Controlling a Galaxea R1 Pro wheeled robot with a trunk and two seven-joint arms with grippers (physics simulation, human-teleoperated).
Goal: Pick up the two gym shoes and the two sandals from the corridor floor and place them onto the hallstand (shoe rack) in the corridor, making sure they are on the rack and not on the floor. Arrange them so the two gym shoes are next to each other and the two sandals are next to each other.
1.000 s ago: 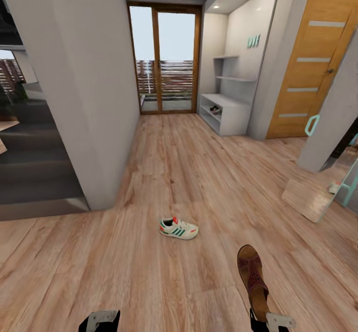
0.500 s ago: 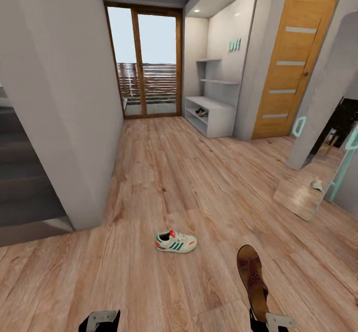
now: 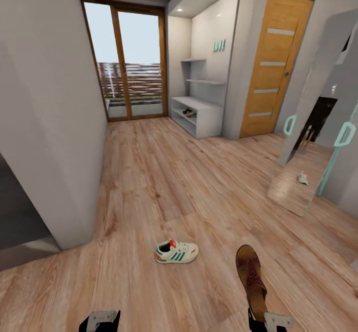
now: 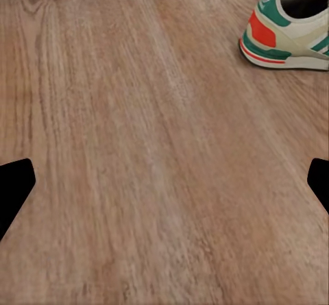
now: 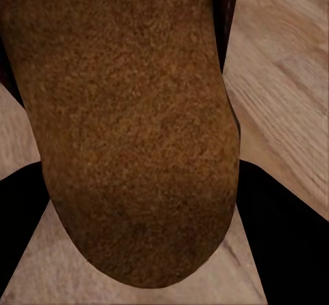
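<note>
One gym shoe (image 3: 176, 251) lies on its sole on the corridor floor (image 3: 164, 183), white with green stripes and orange-red patches. In the left wrist view the gym shoe (image 4: 291, 24) lies ahead of my left gripper (image 4: 164, 188), which is open and holds nothing. At the head view's lower edge the left gripper (image 3: 99, 319) hangs low over the floor. My right gripper (image 3: 266, 318) is shut on one dark brown sandal (image 3: 251, 280), which sticks out forward above the floor. The sandal (image 5: 130, 127) covers most of the right wrist view. The pale grey hallstand (image 3: 201, 118) stands far ahead by the right wall.
A grey wall corner (image 3: 49, 123) juts in at the left. Glass balcony doors (image 3: 127, 68) close the corridor's far end. A wooden door (image 3: 271, 68) is beside the hallstand. A leaning mirror (image 3: 298, 188) at the right reflects a shoe. Something small and dark (image 3: 189, 113) sits in the hallstand's shelf slot.
The whole view has swung to the right and moved slightly forward, so the camera moved. The sandal stays in my right gripper. The gym shoe lies where it was.
</note>
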